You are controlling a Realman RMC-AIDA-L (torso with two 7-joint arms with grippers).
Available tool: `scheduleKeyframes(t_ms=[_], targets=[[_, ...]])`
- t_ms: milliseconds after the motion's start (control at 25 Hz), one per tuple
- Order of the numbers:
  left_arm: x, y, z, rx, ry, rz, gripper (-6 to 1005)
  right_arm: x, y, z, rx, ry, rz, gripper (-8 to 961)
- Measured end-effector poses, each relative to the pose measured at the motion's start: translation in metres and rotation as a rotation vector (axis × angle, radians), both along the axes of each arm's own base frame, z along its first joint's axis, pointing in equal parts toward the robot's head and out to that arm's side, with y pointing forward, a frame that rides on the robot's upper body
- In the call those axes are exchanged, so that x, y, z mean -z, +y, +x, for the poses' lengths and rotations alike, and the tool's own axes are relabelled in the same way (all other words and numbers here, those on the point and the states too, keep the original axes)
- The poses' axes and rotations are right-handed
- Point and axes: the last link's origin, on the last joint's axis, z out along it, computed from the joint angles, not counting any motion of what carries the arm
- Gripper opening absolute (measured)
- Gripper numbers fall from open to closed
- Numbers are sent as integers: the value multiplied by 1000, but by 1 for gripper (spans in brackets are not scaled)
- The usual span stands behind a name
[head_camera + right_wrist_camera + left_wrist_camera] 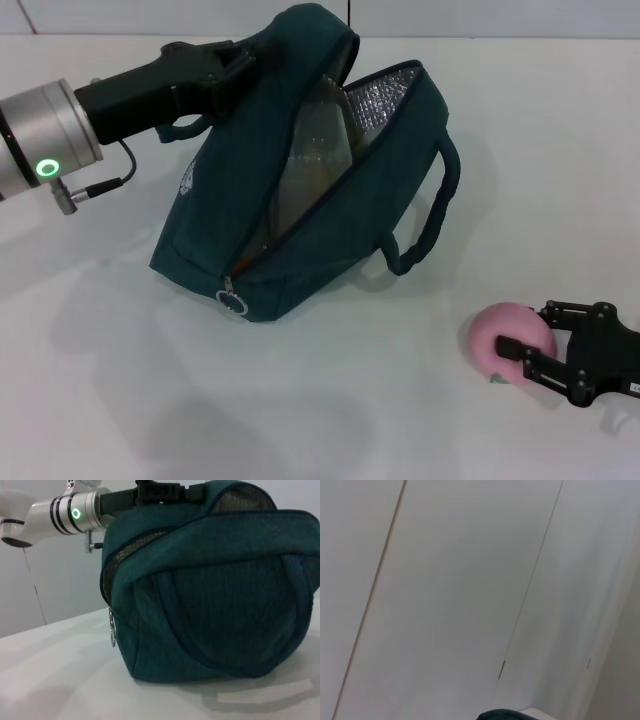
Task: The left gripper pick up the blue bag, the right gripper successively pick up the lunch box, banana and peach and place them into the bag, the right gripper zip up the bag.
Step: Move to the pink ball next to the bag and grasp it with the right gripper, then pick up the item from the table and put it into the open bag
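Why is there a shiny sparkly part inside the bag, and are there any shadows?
Head view: the blue bag has silver foil lining that glints in the light; soft grey shadows lie on the white table. Right wrist view: a faint shadow lies under the bag.

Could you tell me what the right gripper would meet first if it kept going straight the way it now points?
The right gripper points toward the robot's left, and the peach sits right between its open fingers, so it would meet the peach first. The blue bag lies farther off on the table.

left hand (262, 52) fingertips hidden by blue bag (300, 200)
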Motion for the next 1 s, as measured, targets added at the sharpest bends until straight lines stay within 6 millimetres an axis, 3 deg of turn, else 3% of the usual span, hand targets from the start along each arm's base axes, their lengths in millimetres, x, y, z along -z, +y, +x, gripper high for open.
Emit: scheduleKeyframes(t_ms=[320,560,760,1000], targets=[[0,-1,-2,-5,0,1,41,-9,-2,-7,-14,85,36,393],[0,-2,-3,-9,0,0,41,-49,-6,-44,-193,371,137,282],[0,-1,-2,17,18,25,42,-65,26,-79,-269,489,151,233],[-6,2,-4,22,11,88,42,-64,86,-136,-259,473,3,200]])
